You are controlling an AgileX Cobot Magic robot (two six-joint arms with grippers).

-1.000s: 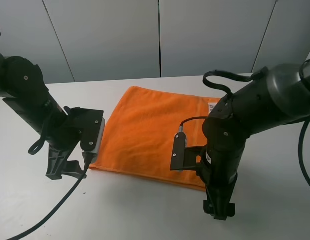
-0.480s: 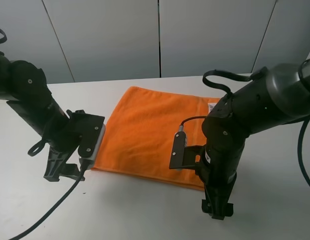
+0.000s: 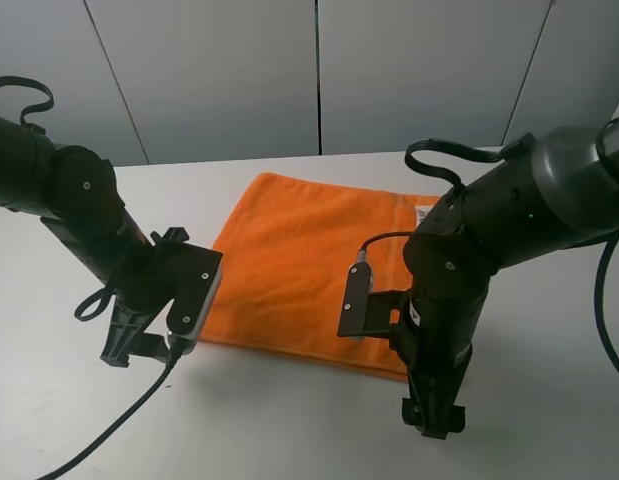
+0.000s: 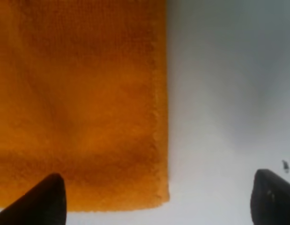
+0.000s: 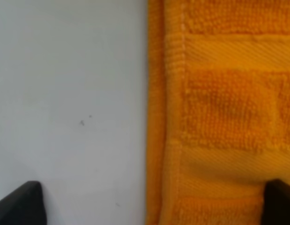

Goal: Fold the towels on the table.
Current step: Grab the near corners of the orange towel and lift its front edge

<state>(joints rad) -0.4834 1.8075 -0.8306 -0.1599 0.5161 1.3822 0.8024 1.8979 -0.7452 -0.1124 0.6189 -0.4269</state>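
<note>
Exterior high view: an orange towel (image 3: 299,255) lies flat on the white bench (image 3: 289,440), roughly in the middle, between your two black arms. A small white label (image 3: 425,213) shows near its far right corner. Each arm hangs low over one near corner of the towel.

Left wrist view: the left jaws are spread wide and empty, and the towel's corner sits on the bench between the two dark tips. Right wrist view: the right jaws are also spread wide and empty, straddling the towel's side edge where a woven band (image 5: 229,51) crosses it.

Watch for these risks. Either set of jaws has one tip over bare bench, so a closing pinch could slide off the thin hem and catch nothing. If one side grips and the other misses, lifting would likely drag the towel askew and bunch it. Coming down too hard could scrape the tips on the bench; stopping too high could catch only loose pile, and the cloth may slip free partway through the fold.

No containers are visible in any view.
</note>
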